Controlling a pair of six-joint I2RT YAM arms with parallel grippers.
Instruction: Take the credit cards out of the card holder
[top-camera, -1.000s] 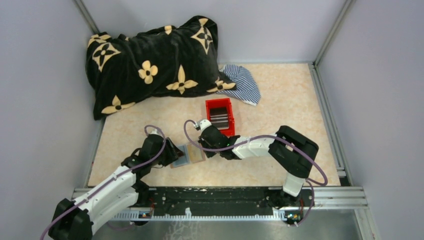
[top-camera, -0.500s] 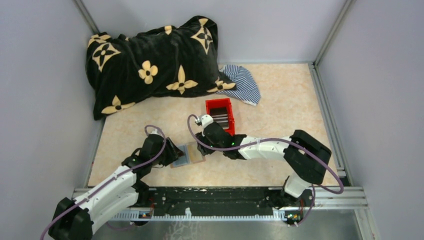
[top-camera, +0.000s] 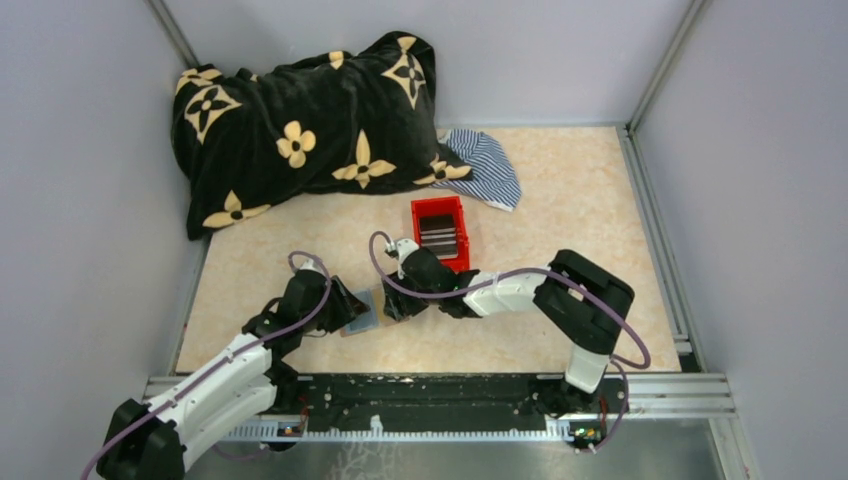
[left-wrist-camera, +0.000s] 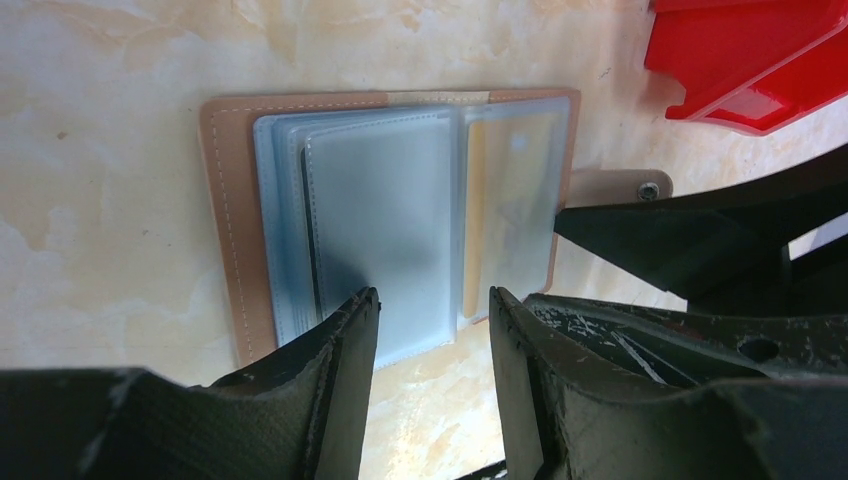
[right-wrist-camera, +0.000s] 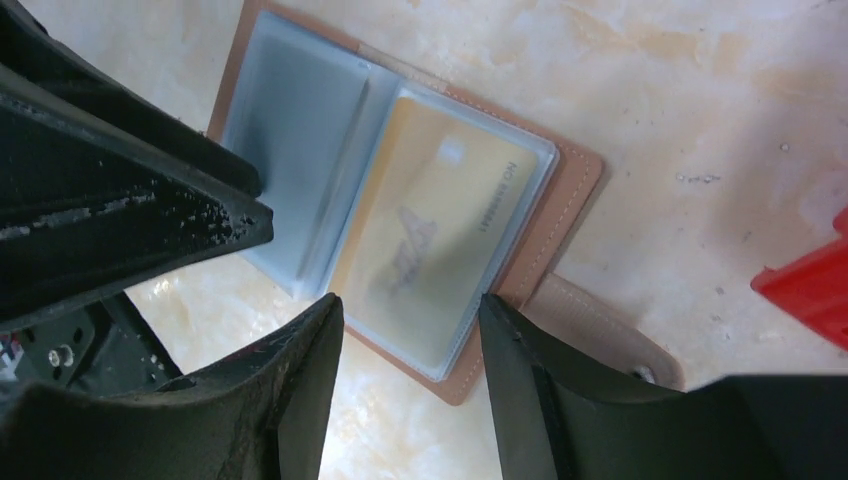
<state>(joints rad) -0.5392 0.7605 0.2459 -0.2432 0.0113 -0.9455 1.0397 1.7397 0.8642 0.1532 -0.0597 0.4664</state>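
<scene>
While it lies spread open on the tabletop (top-camera: 560, 200), the card holder (left-wrist-camera: 390, 220) shows clear sleeves, one housing an orange-tan card (right-wrist-camera: 430, 240). Left claw (left-wrist-camera: 425, 310): partly open, tips at the holder's near edge, nothing clamped; arm stretched low from the left. Right claw (right-wrist-camera: 410, 320): half open, empty, above that card; elbow bent, forearm reaching leftward.

Red bin (top-camera: 438, 205), striped cloth (top-camera: 490, 170), floral cushion (top-camera: 300, 120)
</scene>
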